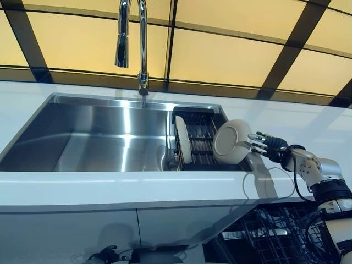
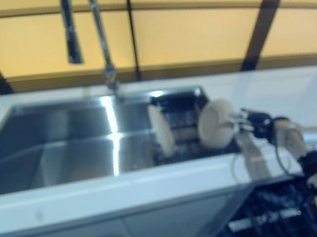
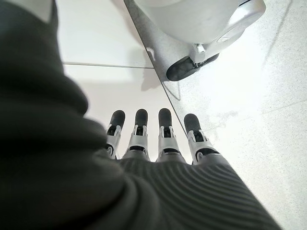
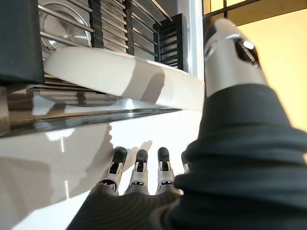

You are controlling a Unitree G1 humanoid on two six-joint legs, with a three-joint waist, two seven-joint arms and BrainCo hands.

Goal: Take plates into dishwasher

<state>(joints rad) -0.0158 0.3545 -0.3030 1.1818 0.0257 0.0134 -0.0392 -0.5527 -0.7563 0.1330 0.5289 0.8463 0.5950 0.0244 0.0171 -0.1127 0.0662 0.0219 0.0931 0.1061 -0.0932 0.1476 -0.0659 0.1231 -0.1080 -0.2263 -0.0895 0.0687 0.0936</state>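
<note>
I see my right hand [image 1: 268, 144] reaching over the white surface [image 1: 110, 187] toward the sink [image 1: 99, 137], its fingers [image 4: 139, 172] straight and relaxed, gripping nothing. Its fingertips sit just beside a cream plate [image 1: 231, 142] that stands tilted on edge at the right end of the black dish rack [image 1: 199, 137] inside the sink; I cannot tell whether they touch it. A second plate [image 1: 182, 139] stands upright at the rack's left end. The faucet [image 1: 135, 38] rises behind the sink. Below the surface, the dishwasher basket [image 1: 269, 236] stands open. My left hand [image 3: 158, 139] hangs low, fingers straight, empty.
</note>
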